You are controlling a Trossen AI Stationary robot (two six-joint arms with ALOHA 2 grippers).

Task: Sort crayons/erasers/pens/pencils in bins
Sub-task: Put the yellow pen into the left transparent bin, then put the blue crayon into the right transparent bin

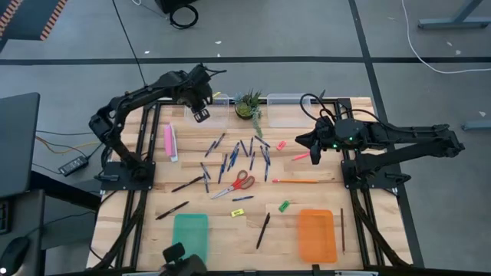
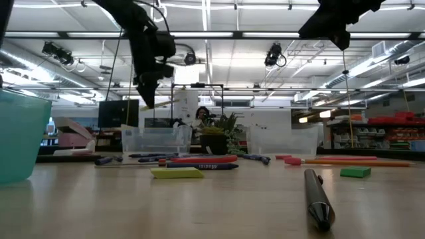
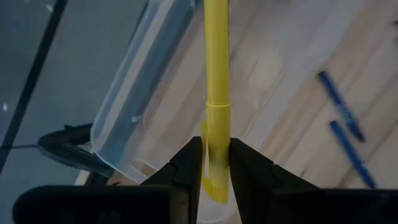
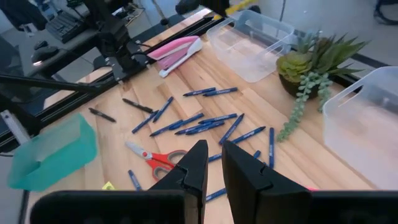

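Observation:
My left gripper (image 1: 201, 113) hovers over the left clear bin (image 1: 217, 116) at the table's far edge, shut on a yellow stick (image 3: 216, 56). In the left wrist view that bin (image 3: 124, 118) lies under the stick. My right gripper (image 1: 314, 147) hangs shut and empty above the table's right half, beside the right clear bin (image 1: 288, 111). Blue pens (image 1: 238, 153) lie scattered mid-table. Black pens (image 1: 186, 184) and a long yellow-orange pencil (image 1: 295, 182) lie flat. Green (image 1: 285, 205), yellow (image 1: 237, 212) and pink (image 1: 281, 144) erasers rest on the wood. My left gripper pinches the yellow stick between its two fingers (image 3: 186, 168) at the stick's near end (image 3: 216, 177). The stick runs on forward along the fingers and past their tips. It is lifted clear, with its free length over the clear bin.
A potted plant (image 1: 248, 105) stands between the two clear bins. A pink stapler (image 1: 170, 142) lies at the left, red-handled scissors (image 1: 242, 182) among the pens. The teal tray (image 1: 190, 234) and orange tray (image 1: 317, 235) sit at the near edge.

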